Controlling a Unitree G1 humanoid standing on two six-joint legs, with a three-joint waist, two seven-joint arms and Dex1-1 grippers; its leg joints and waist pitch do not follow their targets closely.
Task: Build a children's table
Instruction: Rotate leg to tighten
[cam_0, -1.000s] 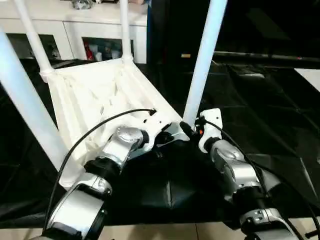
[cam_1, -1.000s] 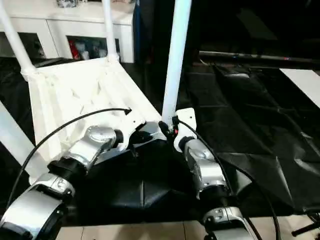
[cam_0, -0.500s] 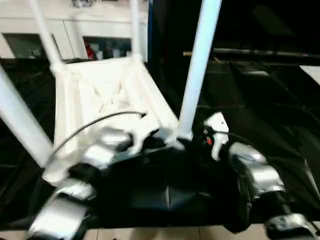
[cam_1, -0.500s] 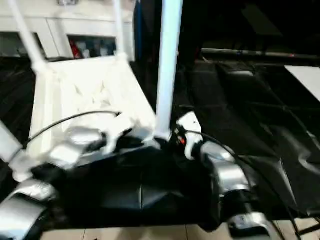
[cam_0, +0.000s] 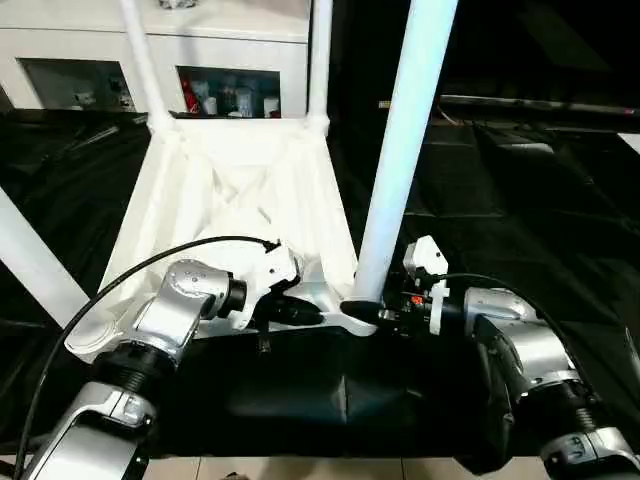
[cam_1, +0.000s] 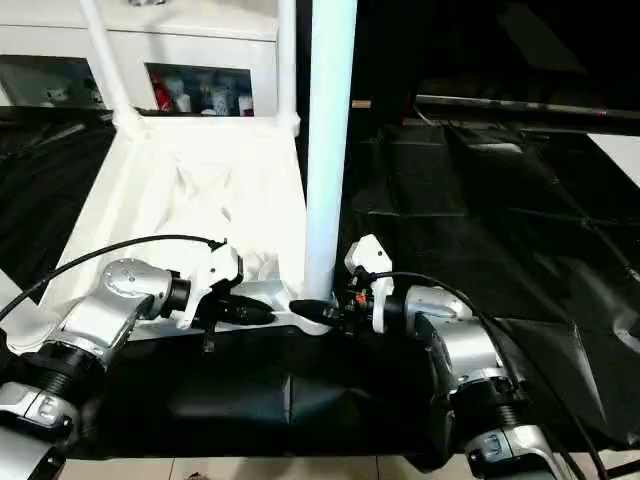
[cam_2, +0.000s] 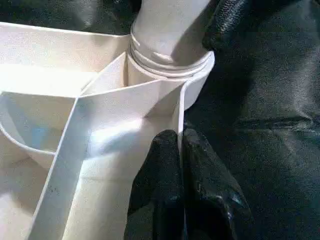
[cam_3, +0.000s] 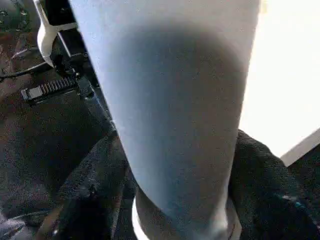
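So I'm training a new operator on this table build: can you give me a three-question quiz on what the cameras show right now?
1. True or false: the tabletop lies with its ribbed underside up.
2. What does the left gripper pinch?
A. a leg
B. a thin rim wall of the tabletop
C. the black cloth
3. Which part do the right gripper's fingers straddle?

Key:
1. True.
2. B.
3. The base of the near leg, right above its corner socket.

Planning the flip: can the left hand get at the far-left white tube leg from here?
Probably not as things stand: the left hand is shut on the near rim of the white ribbed plastic tabletop; the far-left white tube leg stands across it.
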